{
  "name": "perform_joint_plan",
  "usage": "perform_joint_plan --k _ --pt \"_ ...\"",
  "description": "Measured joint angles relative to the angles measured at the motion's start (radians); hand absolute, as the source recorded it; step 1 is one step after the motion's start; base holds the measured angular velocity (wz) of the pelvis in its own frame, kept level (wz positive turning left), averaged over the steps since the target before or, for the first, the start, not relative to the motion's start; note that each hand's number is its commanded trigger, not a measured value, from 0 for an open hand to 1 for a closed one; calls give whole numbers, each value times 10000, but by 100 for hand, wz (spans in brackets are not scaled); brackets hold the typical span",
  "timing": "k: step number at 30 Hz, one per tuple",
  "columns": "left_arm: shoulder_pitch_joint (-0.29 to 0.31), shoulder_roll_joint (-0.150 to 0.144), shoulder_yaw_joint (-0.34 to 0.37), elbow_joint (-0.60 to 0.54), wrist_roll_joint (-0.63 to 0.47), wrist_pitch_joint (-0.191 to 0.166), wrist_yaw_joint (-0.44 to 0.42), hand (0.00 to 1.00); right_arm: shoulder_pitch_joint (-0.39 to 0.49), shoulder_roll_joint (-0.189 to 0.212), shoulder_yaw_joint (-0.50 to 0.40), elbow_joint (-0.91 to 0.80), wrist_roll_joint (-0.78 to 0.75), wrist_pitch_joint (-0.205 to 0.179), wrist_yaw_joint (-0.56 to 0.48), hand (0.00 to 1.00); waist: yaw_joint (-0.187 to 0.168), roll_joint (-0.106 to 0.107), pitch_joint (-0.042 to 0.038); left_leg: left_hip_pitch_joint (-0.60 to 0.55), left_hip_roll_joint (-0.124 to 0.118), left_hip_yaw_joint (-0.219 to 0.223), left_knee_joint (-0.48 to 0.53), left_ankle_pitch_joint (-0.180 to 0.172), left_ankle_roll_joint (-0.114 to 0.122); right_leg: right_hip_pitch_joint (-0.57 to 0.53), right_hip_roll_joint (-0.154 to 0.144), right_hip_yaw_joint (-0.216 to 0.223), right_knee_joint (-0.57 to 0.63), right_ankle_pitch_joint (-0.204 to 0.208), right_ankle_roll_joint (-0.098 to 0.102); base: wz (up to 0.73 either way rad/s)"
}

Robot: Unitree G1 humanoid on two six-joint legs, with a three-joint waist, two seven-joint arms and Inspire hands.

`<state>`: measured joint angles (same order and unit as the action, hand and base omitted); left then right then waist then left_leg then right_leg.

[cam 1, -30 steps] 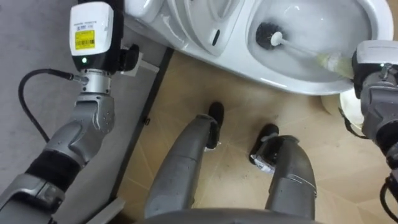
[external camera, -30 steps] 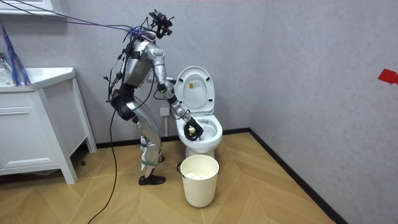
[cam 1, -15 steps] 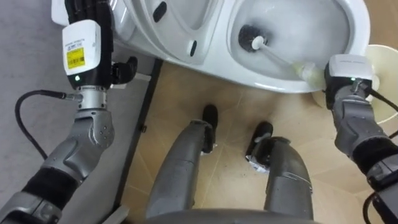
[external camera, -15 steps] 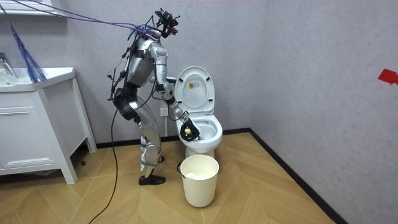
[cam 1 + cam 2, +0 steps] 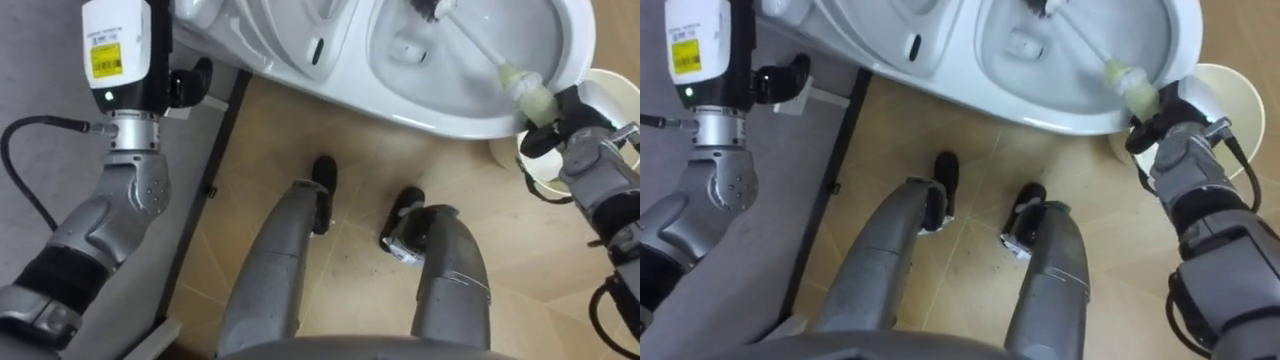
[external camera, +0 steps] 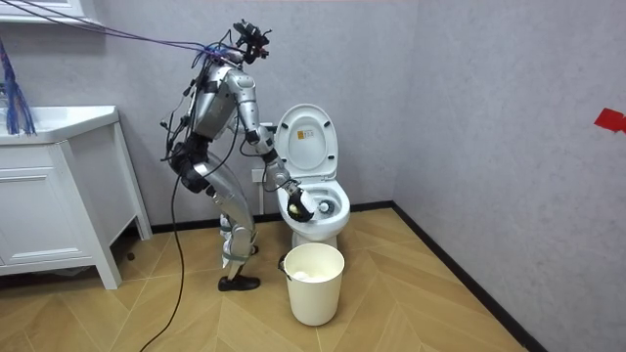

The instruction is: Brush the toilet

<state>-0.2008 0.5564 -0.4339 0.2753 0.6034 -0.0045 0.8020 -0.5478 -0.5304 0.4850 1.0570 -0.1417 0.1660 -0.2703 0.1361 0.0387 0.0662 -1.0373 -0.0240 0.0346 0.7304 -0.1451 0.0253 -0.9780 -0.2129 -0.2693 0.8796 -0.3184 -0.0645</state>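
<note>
Toilet brush (image 5: 480,55) working deep in the toilet (image 5: 420,112), right hand (image 5: 562,125) gripping.

You are clamping your right hand's fingers round the brush's pale grip at the front rim, slanting the handle so the bristles are reaching the bowl's far side, as I judge it. Your left hand (image 5: 185,83) is hanging clear at the toilet's left side; whether it is open or closed you cannot tell. The room view is adding your forward lean, the lid (image 6: 305,137) standing upright and the white bucket (image 6: 315,284) before the toilet, while the eye views are giving the grip close up.
</note>
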Motion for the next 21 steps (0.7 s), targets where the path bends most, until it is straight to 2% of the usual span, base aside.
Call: perform_joint_plan --k 3,7,10,11,12,13,15,18,21 --pt "-21 -100 -1 91 202 88 -20 0 -31 -40 -71 -2 -539 -3 -21 100 -85 -3 -1 2 -70 9 55 14 44 -8 -136 -12 105 -16 29 3" --pt "-136 -222 24 190 279 225 -313 0 -54 -79 -97 -119 -2212 -12 -98 100 38 -11 -13 65 -3 101 96 24 80 -11 48 171 68 72 76 -11" --pt "-120 -225 84 191 470 281 -558 0 -22 7 -6 -184 -3407 20 -93 100 151 77 -40 112 92 143 161 8 94 89 48 49 39 113 9 -7" --pt "-18 -251 79 195 489 296 -641 0 70 125 41 -185 -3858 97 -94 100 197 130 -36 175 132 80 182 -12 74 222 111 -16 -24 110 -1 0" --pt "-69 -390 60 198 561 322 -715 0 218 200 174 -185 -4240 196 -85 100 328 279 -58 242 217 -42 227 -54 33 424 243 -126 -207 127 -10 -5" --pt "-63 -453 17 203 561 325 -741 0 264 197 285 -186 -4432 261 -70 100 419 362 -40 287 273 -83 246 -79 17 527 309 -176 -293 155 -21 -9" --pt "48 -627 -62 294 536 268 -840 0 564 53 431 -516 -5107 532 157 100 643 522 -55 413 304 -92 125 -88 1 643 355 -192 -432 168 6 -6" --pt "140 -624 -24 298 512 209 -903 0 874 -104 456 -1040 -5470 670 449 100 757 633 -90 438 381 -61 118 -112 -42 651 423 -169 -485 181 -16 -10" --pt "268 -615 -2 240 79 -45 -909 0 1360 -190 445 -2047 -6131 924 704 100 834 747 -167 467 656 -77 43 -153 -150 805 636 -311 -850 345 -224 -17"
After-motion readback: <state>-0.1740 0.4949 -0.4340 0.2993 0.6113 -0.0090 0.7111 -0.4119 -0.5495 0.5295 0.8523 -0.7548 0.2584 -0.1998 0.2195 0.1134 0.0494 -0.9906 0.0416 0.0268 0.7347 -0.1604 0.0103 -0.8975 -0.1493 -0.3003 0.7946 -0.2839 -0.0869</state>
